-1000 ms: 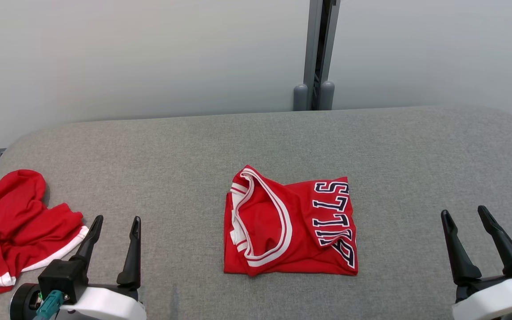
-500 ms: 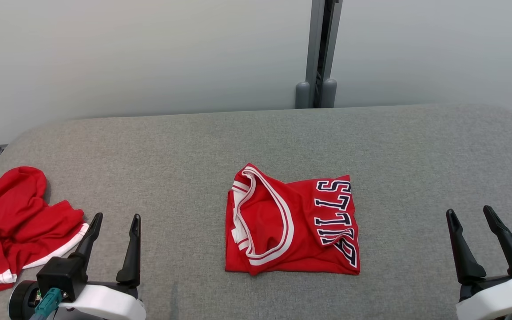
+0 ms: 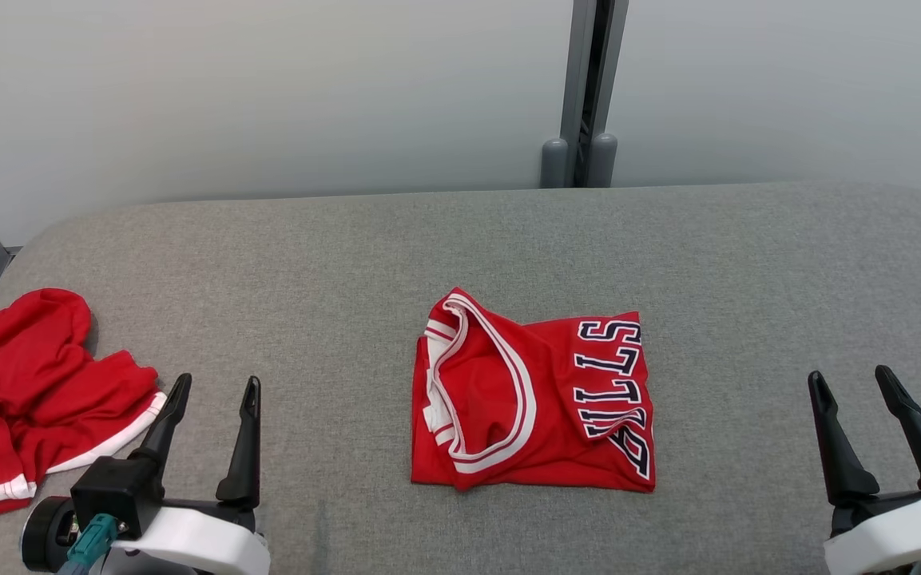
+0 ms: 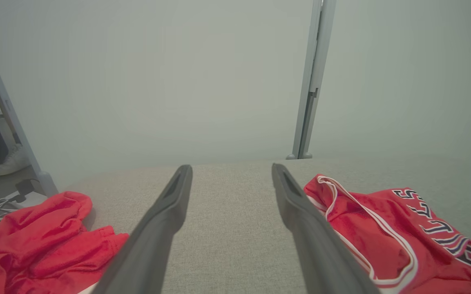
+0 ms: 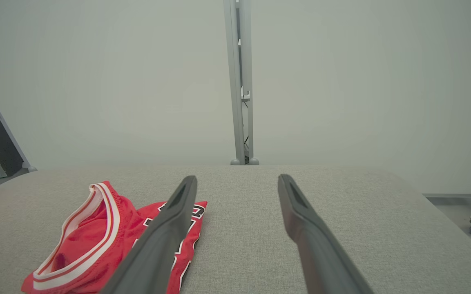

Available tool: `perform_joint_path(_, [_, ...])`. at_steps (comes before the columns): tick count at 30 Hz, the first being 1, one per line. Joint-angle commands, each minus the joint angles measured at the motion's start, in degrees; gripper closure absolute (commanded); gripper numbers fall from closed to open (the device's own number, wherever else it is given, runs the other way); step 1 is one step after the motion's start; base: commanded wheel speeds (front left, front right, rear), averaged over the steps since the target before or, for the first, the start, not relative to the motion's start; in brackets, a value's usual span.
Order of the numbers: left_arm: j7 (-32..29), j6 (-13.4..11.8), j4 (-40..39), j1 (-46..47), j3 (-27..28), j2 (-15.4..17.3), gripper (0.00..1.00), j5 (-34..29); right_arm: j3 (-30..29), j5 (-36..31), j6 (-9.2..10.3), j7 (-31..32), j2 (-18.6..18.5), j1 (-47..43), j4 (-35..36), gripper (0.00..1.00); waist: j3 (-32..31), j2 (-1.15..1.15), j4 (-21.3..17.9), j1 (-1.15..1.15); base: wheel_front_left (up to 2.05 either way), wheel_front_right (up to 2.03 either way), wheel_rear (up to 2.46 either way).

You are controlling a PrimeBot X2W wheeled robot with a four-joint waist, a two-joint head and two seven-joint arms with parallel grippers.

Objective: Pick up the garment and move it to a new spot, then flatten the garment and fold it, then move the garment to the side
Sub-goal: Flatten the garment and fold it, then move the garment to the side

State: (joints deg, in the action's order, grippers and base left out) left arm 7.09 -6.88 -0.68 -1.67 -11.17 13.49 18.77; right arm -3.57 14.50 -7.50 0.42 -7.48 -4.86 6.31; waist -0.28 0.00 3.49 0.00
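Lying folded into a rough square near the middle of a gray fabric-covered table (image 3: 460, 239), a red jersey (image 3: 500, 455) is showing a loop of white-and-red trim (image 3: 527, 403) across its left half and dark, white-edged lettering (image 3: 612, 363) along its right edge, with nothing touching it. The robot's left gripper (image 3: 217, 380) is sitting at the near left of the table, holding its two dark fingers well apart and empty, tips pointing toward the far edge. The right gripper (image 3: 850, 373) is mirroring it at the near right, its fingers also spread wide and gripping nothing. The jersey is resting between the two grippers, well apart from each. A second, crumpled piece of red cloth (image 3: 21, 415) with a white hem is lying at the table's left edge, just beside the left gripper's outer finger. In the left wrist view the jersey is appearing to the right of the fingers and the crumpled cloth to their left, with bare gray fabric showing between the fingers. In the right wrist view the jersey is lying at the lower left, its lettered edge partly hidden behind one finger. Behind the table a pale wall (image 3: 268, 96) is running across the scene, divided by a gray upright post (image 3: 588, 80).
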Motion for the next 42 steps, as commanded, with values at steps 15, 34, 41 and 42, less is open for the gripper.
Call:
perform_joint_path(15, [1.8,1.1,-1.9,7.5,-1.8,-0.8,0.00,-0.5,7.4,2.7,0.02,1.2,-2.8,10.5,-12.8,0.00,9.7,0.00,4.3,0.00,0.00,0.00,0.00])
perform_joint_path(34, [6.6,3.1,4.2,14.8,-2.9,-3.0,0.00,0.5,17.7,7.6,0.03,0.7,-6.8,23.5,-34.3,1.00,16.3,0.00,7.2,0.00,0.00,0.00,0.00])
perform_joint_path(41, [7.0,3.0,3.8,15.0,-2.2,-2.1,0.00,0.3,19.7,5.4,0.05,-1.8,-10.7,26.3,-27.4,1.00,16.5,0.00,3.6,0.00,0.00,0.00,0.00])
perform_joint_path(42, [7.1,3.0,3.6,14.9,-2.2,-2.1,0.00,0.3,19.9,5.2,0.05,-1.6,-11.1,26.4,-25.9,1.00,16.5,0.00,2.8,0.00,0.00,0.00,0.00])
